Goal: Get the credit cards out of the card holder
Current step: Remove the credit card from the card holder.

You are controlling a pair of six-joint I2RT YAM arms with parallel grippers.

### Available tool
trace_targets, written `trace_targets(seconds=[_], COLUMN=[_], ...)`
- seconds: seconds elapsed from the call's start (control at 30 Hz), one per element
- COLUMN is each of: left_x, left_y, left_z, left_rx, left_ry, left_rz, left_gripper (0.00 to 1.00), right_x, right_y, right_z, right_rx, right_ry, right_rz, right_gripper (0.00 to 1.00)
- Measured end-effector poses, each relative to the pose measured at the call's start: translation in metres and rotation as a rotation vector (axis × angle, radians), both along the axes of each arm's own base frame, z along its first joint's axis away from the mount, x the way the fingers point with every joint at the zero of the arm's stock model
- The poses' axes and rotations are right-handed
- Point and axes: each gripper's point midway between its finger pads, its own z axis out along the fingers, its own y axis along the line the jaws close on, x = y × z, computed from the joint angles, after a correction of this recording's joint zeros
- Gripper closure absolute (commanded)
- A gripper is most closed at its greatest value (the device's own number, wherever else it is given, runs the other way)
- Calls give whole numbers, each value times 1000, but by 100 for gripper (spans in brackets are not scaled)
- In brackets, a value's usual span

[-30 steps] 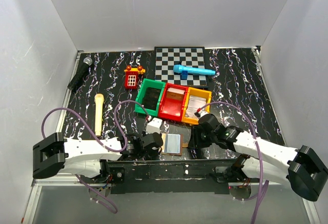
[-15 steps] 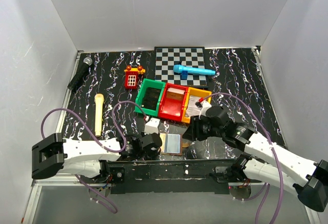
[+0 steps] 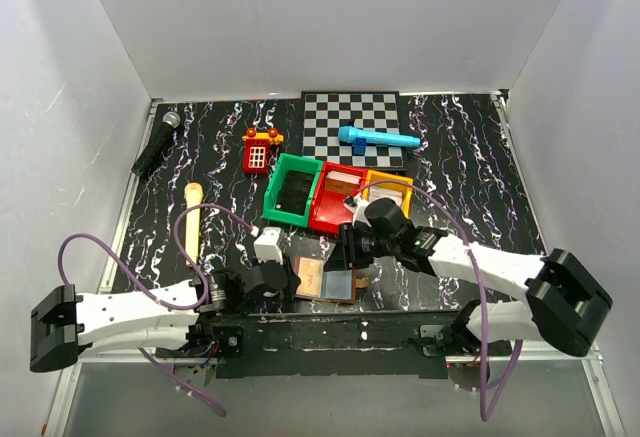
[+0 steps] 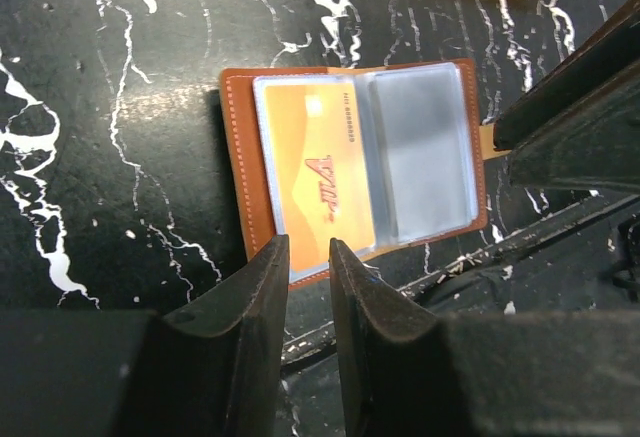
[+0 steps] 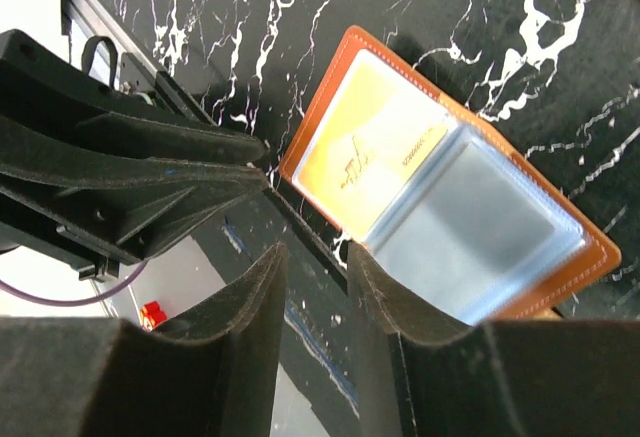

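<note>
The card holder [image 3: 326, 280] lies open on the black marbled table near the front edge, brown with pale blue pockets. It also shows in the left wrist view [image 4: 240, 157] and the right wrist view [image 5: 322, 122]. A tan credit card [image 4: 318, 172] marked VIP sits in its left pocket, also seen from the right wrist [image 5: 370, 157]. The right pocket [image 4: 420, 147] looks empty. My left gripper [image 4: 305, 252] is slightly open and empty, at the holder's left edge. My right gripper [image 5: 315, 257] is slightly open and empty, just above the holder's right pocket.
Green [image 3: 293, 189], red [image 3: 337, 200] and orange [image 3: 387, 195] bins stand just behind the holder. A checkerboard [image 3: 350, 122] with a blue toy microphone [image 3: 378, 139], a red toy phone [image 3: 259, 152], a black microphone [image 3: 156, 144] and a cream handle [image 3: 192, 219] lie farther off. The metal front rail [image 4: 520, 242] runs beside the holder.
The holder now lies open with the tan card showing. My right gripper has swung left over it. My left arm has drawn back to the left.
</note>
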Motion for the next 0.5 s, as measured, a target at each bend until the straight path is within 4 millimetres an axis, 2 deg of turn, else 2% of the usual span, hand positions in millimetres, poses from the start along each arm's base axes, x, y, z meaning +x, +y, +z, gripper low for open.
trace_targets(seconds=[0.23, 0.5], left_x=[13, 18], left_y=[5, -5], left_z=[-10, -9], left_rx=[0, -36], left_ry=[24, 32], left_rz=[43, 29], left_gripper=[78, 78], right_x=[7, 3], right_y=[21, 22], right_z=[-27, -55], right_rx=[-8, -34], right_ry=[27, 76], right_rz=[-8, -26], right_gripper=[53, 52])
